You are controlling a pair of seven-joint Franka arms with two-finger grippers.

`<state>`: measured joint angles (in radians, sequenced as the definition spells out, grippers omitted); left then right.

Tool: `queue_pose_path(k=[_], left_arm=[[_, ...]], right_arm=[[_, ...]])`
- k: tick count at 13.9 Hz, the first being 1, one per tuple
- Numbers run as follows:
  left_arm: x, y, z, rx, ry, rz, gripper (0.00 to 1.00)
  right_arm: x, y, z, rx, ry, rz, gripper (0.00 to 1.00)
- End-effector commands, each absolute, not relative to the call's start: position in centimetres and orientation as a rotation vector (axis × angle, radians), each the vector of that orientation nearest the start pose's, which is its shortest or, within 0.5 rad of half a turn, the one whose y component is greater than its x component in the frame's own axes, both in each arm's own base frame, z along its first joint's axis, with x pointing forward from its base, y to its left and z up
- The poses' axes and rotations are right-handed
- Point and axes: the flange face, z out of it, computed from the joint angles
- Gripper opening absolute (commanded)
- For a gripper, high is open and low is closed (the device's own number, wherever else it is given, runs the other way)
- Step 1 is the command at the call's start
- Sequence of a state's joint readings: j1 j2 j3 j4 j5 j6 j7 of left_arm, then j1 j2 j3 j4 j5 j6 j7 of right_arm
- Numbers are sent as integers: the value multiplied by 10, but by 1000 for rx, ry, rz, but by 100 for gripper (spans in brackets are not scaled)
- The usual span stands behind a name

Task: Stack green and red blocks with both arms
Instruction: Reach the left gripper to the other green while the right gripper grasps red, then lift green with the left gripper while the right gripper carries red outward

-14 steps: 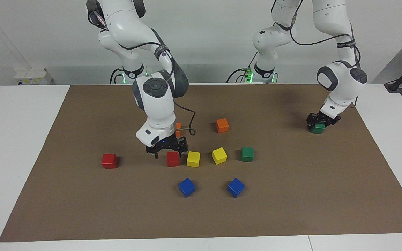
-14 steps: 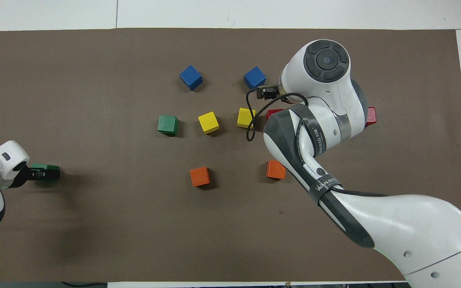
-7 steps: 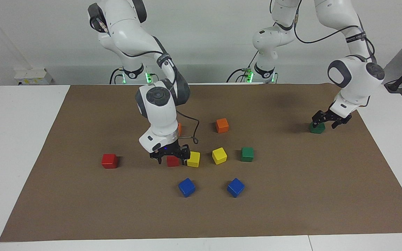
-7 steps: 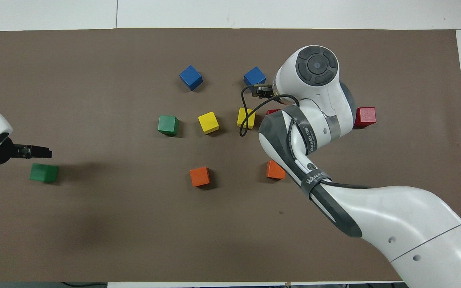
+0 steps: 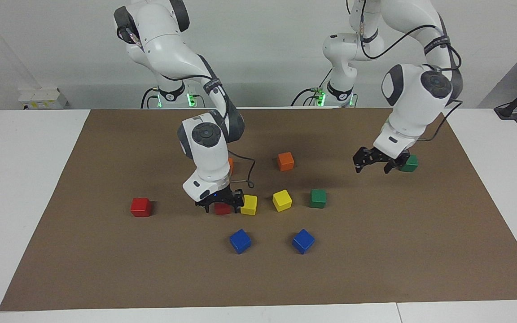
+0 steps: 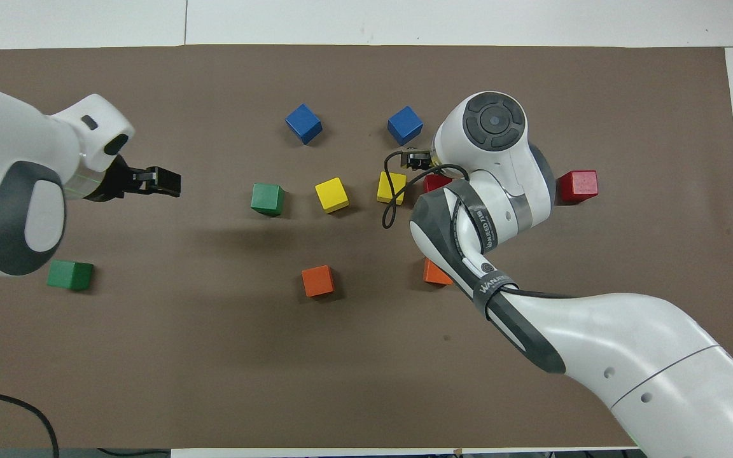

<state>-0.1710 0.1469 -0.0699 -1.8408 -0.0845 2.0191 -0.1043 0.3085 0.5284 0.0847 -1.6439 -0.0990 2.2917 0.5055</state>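
Ten cubes: two orange [image 5: 285,161], two green, two red, two yellow [image 5: 282,200], two blue [image 5: 240,241]. One green cube [image 5: 409,163] sits square near the left arm's end; the left gripper [image 5: 374,162], jaws released, has lifted off it toward the other green cube [image 5: 317,198]. The right gripper [image 5: 221,202], jaws spread, has lowered around one red cube [image 5: 222,208]; the second red cube [image 5: 141,207] lies apart.
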Motion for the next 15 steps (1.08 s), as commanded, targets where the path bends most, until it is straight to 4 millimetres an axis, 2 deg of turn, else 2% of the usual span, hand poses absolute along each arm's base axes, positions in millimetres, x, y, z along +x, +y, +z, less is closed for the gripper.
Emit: queue_pose_path(k=[1,3,4,5,6,8,10,12,14,15], left_arm=[[599,-180,437,-3250,181,-63,100],[601,-202,420,-3244,238,-82,100],[602,-211,408,-3240,262,-84,100],[602,-220,397,-3234,285,-77,100],[603,-226,383,-3229,299,-60,100],[607,-240,366,-3190,364,-56,100],[607,-241,358,-3179,385,-49,100],[607,-247,344,-3174,412,-33,100],[602,-257,332,-3158,453,-26,100],[601,-258,329,-3142,474,-26,100]], right_arm=[[627,254,309,-3113,53,-203,100],[623,254,303,-3116,47,-194,100],[622,256,303,-3118,35,-190,75],[621,256,305,-3121,33,-182,32],[622,257,307,-3125,28,-177,0],[631,249,326,-3146,19,-167,0],[644,230,370,-3175,-45,-131,0],[655,170,417,-3185,-130,-126,0],[661,107,434,-3181,-235,-133,0],[664,80,433,-3186,-236,-125,0]])
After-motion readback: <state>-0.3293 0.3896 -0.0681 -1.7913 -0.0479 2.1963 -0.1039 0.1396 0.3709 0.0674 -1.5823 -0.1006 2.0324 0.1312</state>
